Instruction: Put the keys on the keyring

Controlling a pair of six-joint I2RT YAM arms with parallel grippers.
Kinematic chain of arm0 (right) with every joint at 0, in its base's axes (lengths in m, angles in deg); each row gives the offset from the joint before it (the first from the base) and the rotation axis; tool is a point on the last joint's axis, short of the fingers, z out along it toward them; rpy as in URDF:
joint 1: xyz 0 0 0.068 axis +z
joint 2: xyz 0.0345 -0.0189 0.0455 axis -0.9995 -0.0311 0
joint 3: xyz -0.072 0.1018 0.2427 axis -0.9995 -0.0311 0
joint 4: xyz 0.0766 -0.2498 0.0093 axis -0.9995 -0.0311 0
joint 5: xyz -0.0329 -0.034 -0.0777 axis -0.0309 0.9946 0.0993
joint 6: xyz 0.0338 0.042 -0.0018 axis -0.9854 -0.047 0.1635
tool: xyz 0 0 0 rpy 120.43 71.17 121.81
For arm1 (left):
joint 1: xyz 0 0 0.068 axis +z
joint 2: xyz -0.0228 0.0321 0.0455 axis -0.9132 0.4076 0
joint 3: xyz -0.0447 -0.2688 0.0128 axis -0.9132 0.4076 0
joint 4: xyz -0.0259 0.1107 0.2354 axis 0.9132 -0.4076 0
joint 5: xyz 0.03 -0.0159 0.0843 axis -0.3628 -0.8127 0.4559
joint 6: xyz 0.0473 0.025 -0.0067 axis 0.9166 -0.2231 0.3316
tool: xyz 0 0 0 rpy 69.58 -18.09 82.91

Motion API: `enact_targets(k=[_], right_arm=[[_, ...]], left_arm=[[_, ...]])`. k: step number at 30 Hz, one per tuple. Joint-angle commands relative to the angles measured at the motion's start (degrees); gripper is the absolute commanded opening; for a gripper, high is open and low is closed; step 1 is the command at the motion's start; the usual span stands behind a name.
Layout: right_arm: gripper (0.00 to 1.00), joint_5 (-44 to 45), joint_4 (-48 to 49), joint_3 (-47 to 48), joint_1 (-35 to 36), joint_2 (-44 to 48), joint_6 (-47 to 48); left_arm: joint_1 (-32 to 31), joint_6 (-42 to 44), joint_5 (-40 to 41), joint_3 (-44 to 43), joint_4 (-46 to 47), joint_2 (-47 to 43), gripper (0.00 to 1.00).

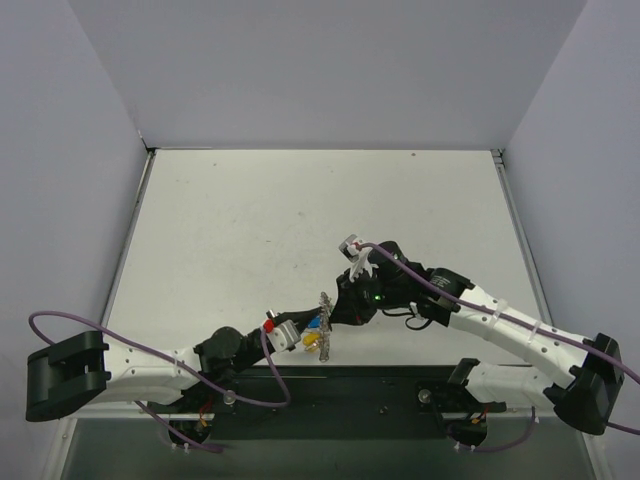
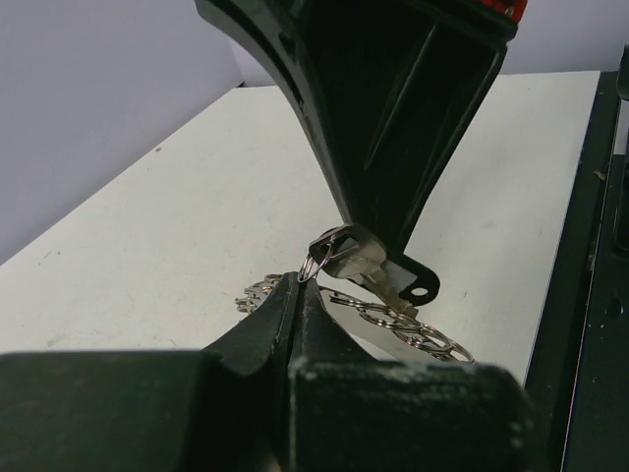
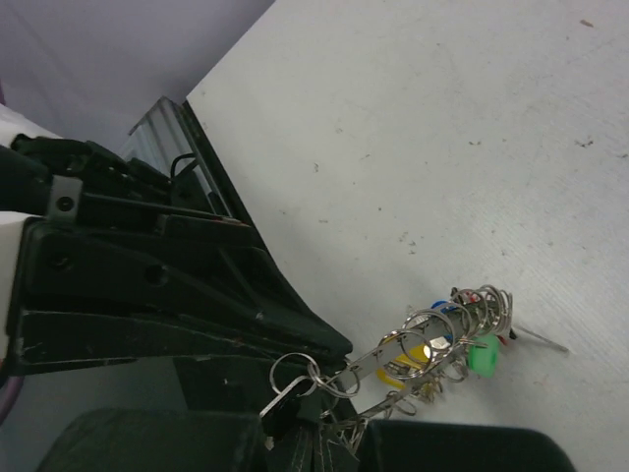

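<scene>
— Where to find the keyring (image 3: 470,307)?
— Up off the tabletop (image 1: 300,220), near its front edge, standing on edge between the two grippers.
— Anything on it already?
— Yes. Carries at least a green key (image 3: 482,357), a yellow key (image 3: 413,356) and a blue key (image 3: 442,307), bunched along the rim. Possibly more, but too crowded to count.
— And the left gripper (image 2: 298,287)?
— Jaws together, tips touching a small ring (image 2: 316,259) and close against the keyring's near rim. Hard to tell which of the two gets pinched.
— The right gripper (image 3: 319,442)?
— Jaws together too, seemingly clamped on the blade of a grey key (image 2: 352,254), with its head and the small ring sticking out toward the left tips.
— So how far along?
— Looks well under way, not finished. Several keys threaded. The grey key apparently not yet on, with its small ring right at the rim. Left to do, at a guess: working that ring onto the keyring, then letting go.
</scene>
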Motion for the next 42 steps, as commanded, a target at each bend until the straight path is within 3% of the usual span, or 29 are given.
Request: enact_targets(k=[1, 5, 10, 17, 22, 23, 26, 33, 42], right_arm=[[0.00, -7.51, 4.76, -0.91, 0.20, 3.56, -0.98], [0.00, -10.50, 9.95, -2.05, 0.37, 3.21, -3.88], [0.00, -10.59, 9.61, -1.18, 0.64, 1.19, -3.63], [0.00, -6.11, 8.73, -1.09, -0.33, 7.33, -1.43], [0.27, -1.72, 8.90, -2.40, -1.03, 13.57, 0.94], [0.39, 0.11, 8.73, -2.84, -1.12, 14.19, 1.99], [0.53, 1.45, 8.55, -3.81, -1.30, 15.08, 4.27], [0.56, -6.80, 9.69, -5.83, -1.30, 12.27, 12.52], [0.58, -11.02, 10.92, -6.62, -2.18, 12.00, 23.78]], left_arm=[[-0.02, 0.62, 0.09, -0.13, 5.22, -0.94, 0.00], [-0.02, 0.89, 0.09, -0.22, 5.13, -0.94, 0.00], [-0.02, 0.97, -0.08, -0.22, 5.13, -1.11, 0.00], [-0.02, 0.98, 0.00, 0.57, 4.95, -2.17, 0.00], [-0.02, 0.98, -0.26, 1.02, 4.78, -2.96, 0.00], [-0.02, 0.98, -0.26, 1.02, 4.69, -3.22, 0.00], [-0.02, 0.98, -0.70, 0.93, 4.69, -3.22, 0.00], [-0.02, 0.80, -2.98, 1.10, 5.30, -3.49, 0.00], [-0.02, 1.33, -5.71, 1.81, 6.45, -3.93, 0.00]])
